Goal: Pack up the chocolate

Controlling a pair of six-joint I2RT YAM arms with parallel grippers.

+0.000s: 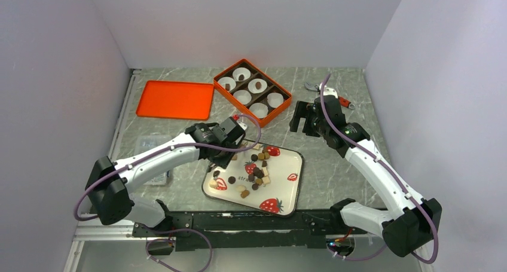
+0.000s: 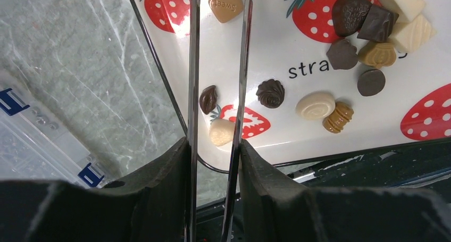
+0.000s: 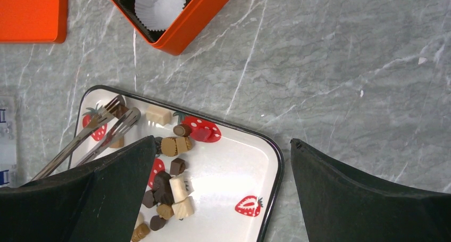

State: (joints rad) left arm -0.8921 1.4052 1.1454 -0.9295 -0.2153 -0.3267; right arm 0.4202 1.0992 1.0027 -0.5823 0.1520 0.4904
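Over tray (image 1: 286, 188), left tool (image 2: 214, 146) pinches tongs (image 3: 126, 117) above chocolate (image 1: 259, 169); right tool (image 3: 220, 146) spread wide, empty, over counter (image 3: 345, 66).

Plain pale walls (image 1: 239, 21) on three sides of a grey marbled tabletop (image 1: 359, 104), under even, soft light.

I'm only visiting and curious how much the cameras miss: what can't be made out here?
Left wrist view: the tongs run off the top edge, which hides their tips.
Top view: the left gripper covers one corner of the tray and most of the tongs.
Right wrist view: the top edge cuts off the orange box; one paper cup shows.
Top view: the chocolate in the box is too small to identify.
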